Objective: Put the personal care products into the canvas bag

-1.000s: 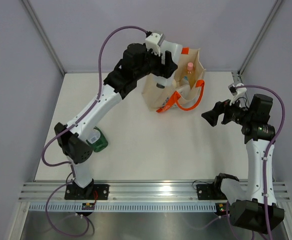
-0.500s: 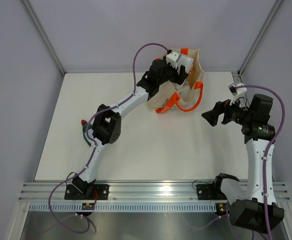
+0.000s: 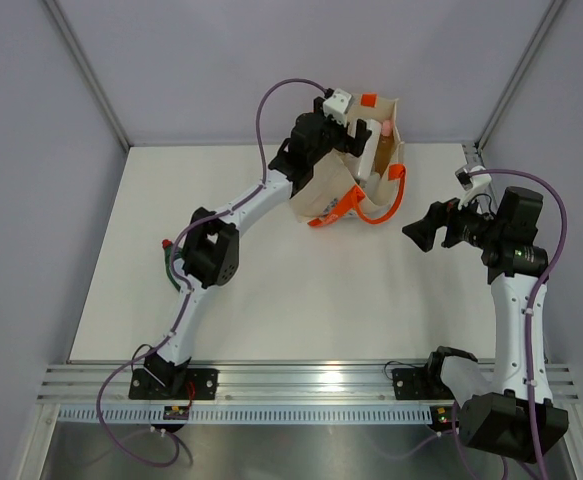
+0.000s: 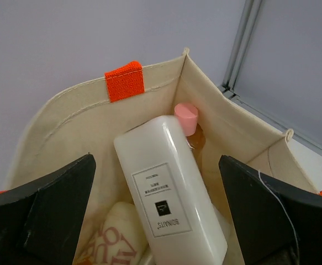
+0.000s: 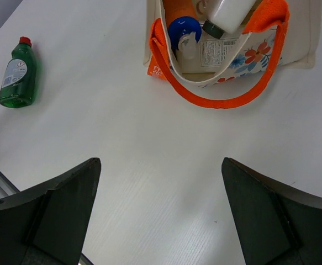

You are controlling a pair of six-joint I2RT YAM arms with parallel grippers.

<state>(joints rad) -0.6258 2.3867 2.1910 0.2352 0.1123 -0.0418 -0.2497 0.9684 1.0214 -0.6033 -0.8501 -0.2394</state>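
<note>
The canvas bag (image 3: 323, 196) stands at the back of the table, with orange handles (image 5: 221, 100) and a floral print. My left gripper (image 3: 357, 133) hangs over its mouth, open and empty. In the left wrist view (image 4: 155, 221) a white bottle (image 4: 169, 187) lies inside the bag between the jaws, touching neither, beside the pink-capped bottle (image 4: 186, 117) and a beige bottle (image 4: 114, 232). The right wrist view shows the blue-capped orange bottle (image 5: 184, 30) and the same white bottle (image 5: 230, 11) in the bag. The flat green bottle (image 5: 18, 77) (image 3: 168, 262) lies on the table at the left, half hidden behind my left arm. My right gripper (image 3: 421, 232) is open and empty, right of the bag.
The left arm's elbow (image 3: 211, 255) hangs over the table's left half, above the green bottle. A metal frame post (image 3: 471, 160) stands at the back right corner. The table's near edge meets the rail (image 3: 301, 380) at the arm bases.
My left gripper moved right, over the bag's mouth, carrying a white bottle. That bottle now lies inside the bag and the jaws stand open. The right arm has not moved.
</note>
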